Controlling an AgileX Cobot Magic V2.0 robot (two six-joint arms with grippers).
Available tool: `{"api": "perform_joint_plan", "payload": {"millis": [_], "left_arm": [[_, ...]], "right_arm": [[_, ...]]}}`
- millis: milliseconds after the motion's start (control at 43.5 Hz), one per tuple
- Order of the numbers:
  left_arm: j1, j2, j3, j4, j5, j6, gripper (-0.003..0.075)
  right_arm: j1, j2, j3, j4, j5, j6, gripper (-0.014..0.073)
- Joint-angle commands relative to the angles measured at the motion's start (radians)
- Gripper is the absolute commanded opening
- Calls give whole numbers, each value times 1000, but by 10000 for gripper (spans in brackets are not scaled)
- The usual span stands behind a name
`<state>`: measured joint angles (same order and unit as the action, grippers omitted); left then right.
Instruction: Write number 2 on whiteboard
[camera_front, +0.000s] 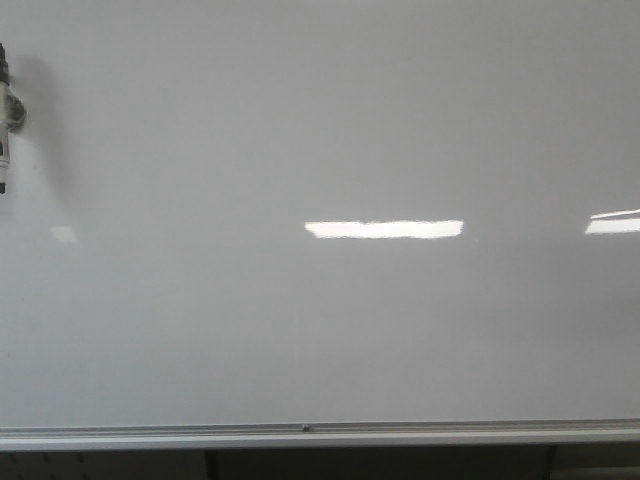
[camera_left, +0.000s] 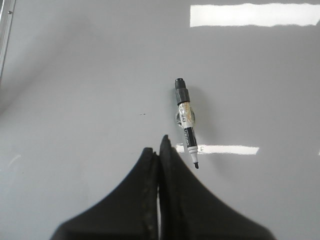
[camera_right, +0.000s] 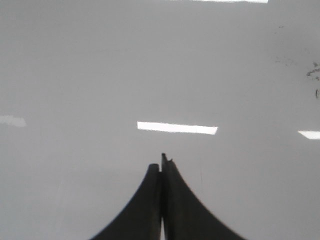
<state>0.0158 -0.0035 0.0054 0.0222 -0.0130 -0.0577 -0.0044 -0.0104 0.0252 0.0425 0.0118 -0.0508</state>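
The whiteboard (camera_front: 320, 120) fills the front view, glossy white-grey with bright light reflections. A black-and-white marker (camera_front: 4, 120) hangs on the board at the far left edge, uncapped tip down. The left wrist view shows this marker (camera_left: 186, 120) just beyond and beside my left gripper (camera_left: 160, 145), which is shut and empty, apart from the marker. My right gripper (camera_right: 161, 162) is also shut with nothing in it, facing bare whiteboard (camera_right: 150, 65). The number 2 is out of view. Neither gripper shows in the front view.
A silver tray rail (camera_front: 320, 432) runs along the board's lower edge. The board's metal frame edge (camera_left: 6, 30) shows in the left wrist view. Faint dark smudges (camera_right: 312, 75) mark the board in the right wrist view.
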Motion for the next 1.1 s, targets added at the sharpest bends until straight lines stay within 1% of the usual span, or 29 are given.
{"api": "perform_joint_plan", "payload": {"millis": [0, 758, 919, 1011, 1079], "left_arm": [[-5, -27, 34, -4, -84, -1, -20], [-5, -27, 34, -4, -84, -1, -20], [-5, -27, 34, -4, -84, -1, -20], [-5, -27, 34, 2, -100, -1, -20], [-5, -27, 26, 7, -113, -1, -20]], "right_arm": [[1, -19, -2, -1, -82, -4, -67], [1, -19, -2, -1, -82, -4, -67], [1, -19, -3, 0, -130, -4, -67], [1, -19, -4, 17, -149, -4, -67], [1, -19, -21, 51, -139, -4, -67]]}}
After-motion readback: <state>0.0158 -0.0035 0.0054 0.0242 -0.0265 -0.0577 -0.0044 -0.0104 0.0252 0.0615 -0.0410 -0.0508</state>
